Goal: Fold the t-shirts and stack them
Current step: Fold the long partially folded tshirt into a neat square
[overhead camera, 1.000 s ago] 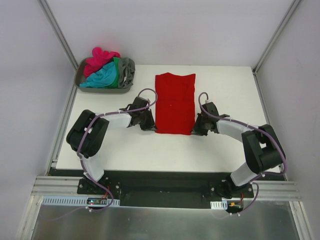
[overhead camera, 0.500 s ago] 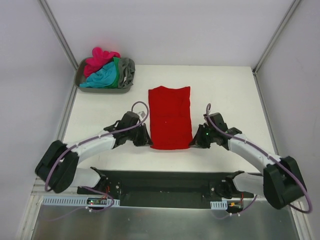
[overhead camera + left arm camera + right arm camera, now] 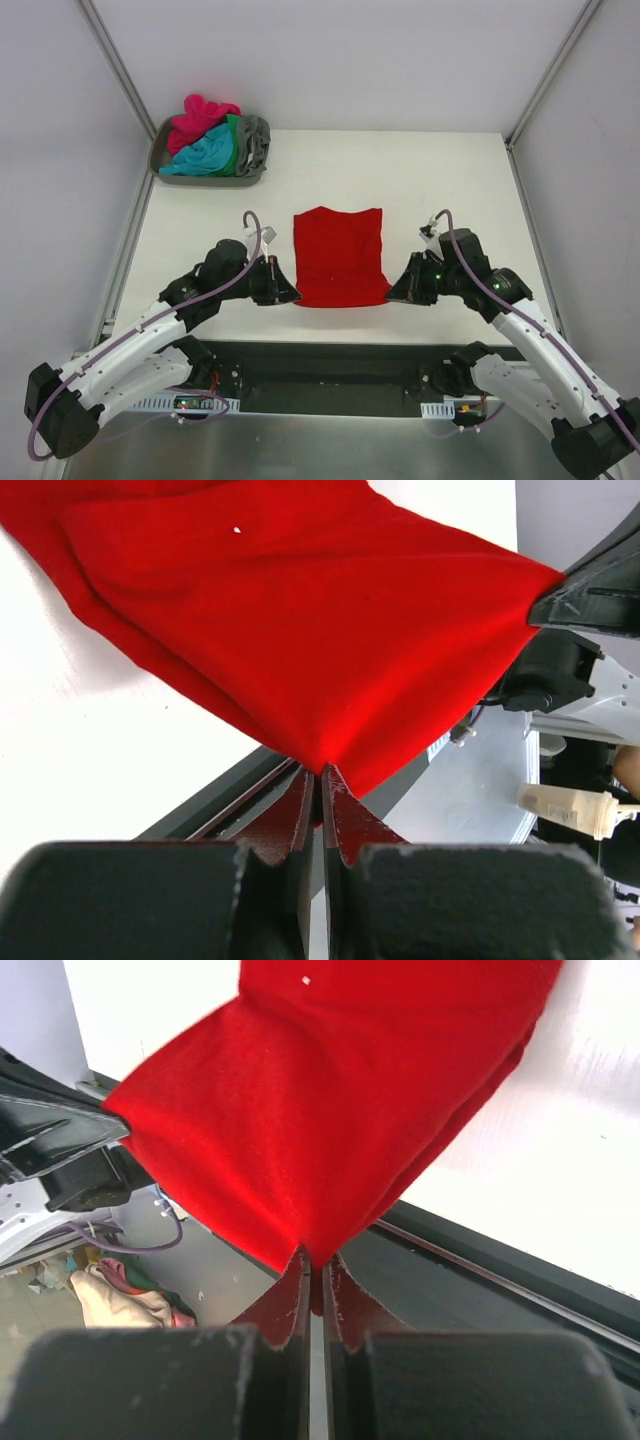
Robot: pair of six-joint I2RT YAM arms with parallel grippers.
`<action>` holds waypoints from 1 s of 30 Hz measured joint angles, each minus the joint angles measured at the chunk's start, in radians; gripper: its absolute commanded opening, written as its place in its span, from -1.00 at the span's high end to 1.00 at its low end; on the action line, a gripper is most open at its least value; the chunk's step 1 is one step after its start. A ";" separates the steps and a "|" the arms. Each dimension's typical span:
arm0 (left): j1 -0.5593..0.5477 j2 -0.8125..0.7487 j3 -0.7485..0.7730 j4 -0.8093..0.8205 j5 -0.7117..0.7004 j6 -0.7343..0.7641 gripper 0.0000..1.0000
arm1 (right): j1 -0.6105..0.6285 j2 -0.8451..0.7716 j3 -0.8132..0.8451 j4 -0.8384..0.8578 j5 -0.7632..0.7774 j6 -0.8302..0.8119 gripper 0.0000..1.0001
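The red shirt (image 3: 340, 258) lies mid-frame as a narrow strip with no sleeves showing. Its far end is flat on the table (image 3: 460, 180) and its near hem is raised at the table's lower edge. The left gripper (image 3: 289, 296) is pinched on the hem's lower-left corner and the right gripper (image 3: 393, 296) on the lower-right corner. In each wrist view the fingers are almost together, with a thin fold of red cloth between the tips. The hem is drawn taut from corner to corner.

This looks like the start of an end-to-end fold, carrying the near hem up the frame onto the collar end. Done well, both grippers rise and travel together at matched height and pace, so the hem runs straight and level. Their spacing should match the shirt's width: closer and the middle sags, wider and a corner may pull out, since only the fingertips have hold. The hem should be laid square on the far edge before the grippers open.

The other shirts (image 3: 205, 135) are heaped in the tray (image 3: 205, 182) at upper left, well apart.
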 measured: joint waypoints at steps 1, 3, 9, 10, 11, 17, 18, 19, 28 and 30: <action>0.000 -0.006 0.003 -0.004 -0.004 0.000 1.00 | 0.000 -0.005 0.015 -0.005 0.002 -0.002 0.99; 0.000 -0.003 0.013 -0.015 -0.019 0.000 1.00 | 0.000 -0.003 0.043 -0.014 0.008 -0.007 0.99; 0.004 0.082 0.103 -0.028 -0.119 0.000 1.00 | -0.002 0.071 0.133 -0.010 0.095 -0.029 0.99; 0.009 0.105 0.126 -0.029 -0.135 0.000 1.00 | -0.006 0.089 0.145 -0.003 0.107 -0.033 0.99; 0.015 0.126 0.144 -0.030 -0.148 0.000 1.00 | -0.013 0.108 0.155 0.007 0.118 -0.035 0.99; 0.043 0.259 0.250 -0.034 -0.234 0.000 1.00 | -0.090 0.223 0.166 0.127 0.108 -0.033 0.99; 0.045 0.273 0.261 -0.035 -0.247 0.000 1.00 | -0.103 0.245 0.167 0.150 0.100 -0.032 0.99; 0.050 0.284 0.269 -0.035 -0.261 0.000 1.00 | -0.114 0.268 0.169 0.172 0.090 -0.032 0.99; 0.109 0.352 0.342 -0.036 -0.330 0.000 1.00 | -0.176 0.442 0.263 0.302 -0.009 -0.037 0.99; 0.123 0.371 0.354 -0.036 -0.336 0.000 1.00 | -0.185 0.465 0.275 0.330 -0.031 -0.036 0.99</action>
